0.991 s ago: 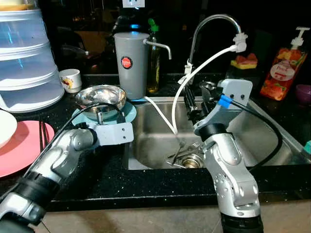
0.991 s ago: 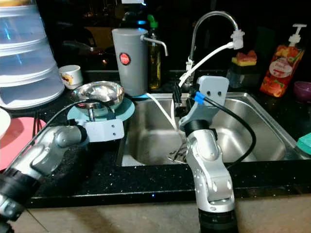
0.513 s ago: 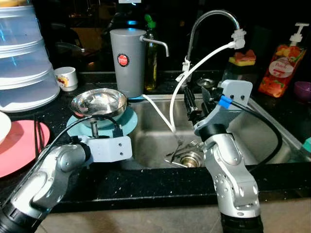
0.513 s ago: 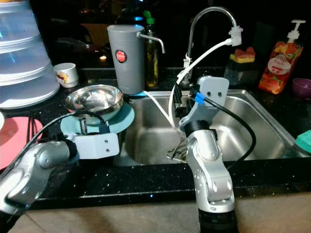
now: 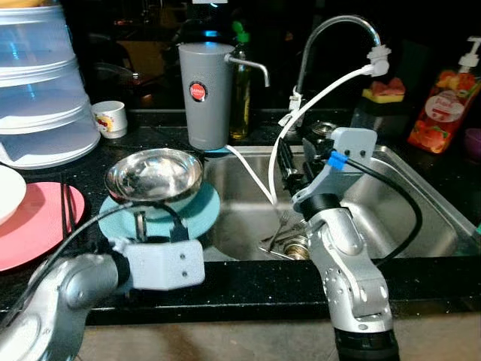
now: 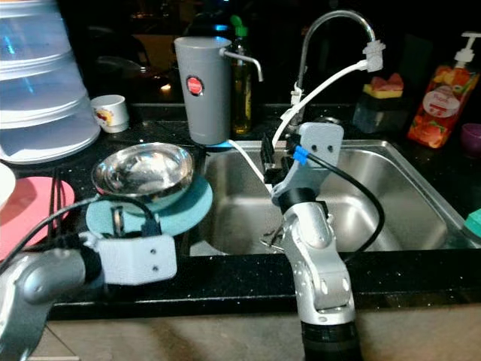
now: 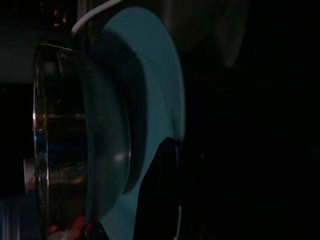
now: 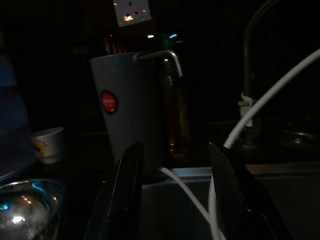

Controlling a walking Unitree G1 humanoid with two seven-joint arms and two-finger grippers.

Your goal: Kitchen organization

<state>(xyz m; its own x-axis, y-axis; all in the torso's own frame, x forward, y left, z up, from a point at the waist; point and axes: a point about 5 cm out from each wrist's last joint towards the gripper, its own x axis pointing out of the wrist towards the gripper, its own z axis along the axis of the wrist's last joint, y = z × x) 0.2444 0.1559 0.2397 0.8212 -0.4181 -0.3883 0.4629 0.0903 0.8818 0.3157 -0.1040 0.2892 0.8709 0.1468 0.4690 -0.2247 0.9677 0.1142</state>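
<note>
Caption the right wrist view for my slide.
Open right end effector faces a grey dispenser behind the sink.

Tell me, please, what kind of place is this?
Most likely a home kitchen at night: a steel sink with a curved faucet set in a black counter, a soap bottle and a steel bowl beside it.

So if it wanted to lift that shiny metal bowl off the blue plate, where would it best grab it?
Probably by the rim. The metal bowl sits upright and open on the teal plate, and its rounded sides would likely slip. One finger inside and one outside the near edge, coming from above on the robot's side, seems safest. The left claw is already at the plate's near edge, just in front of the bowl.
</note>
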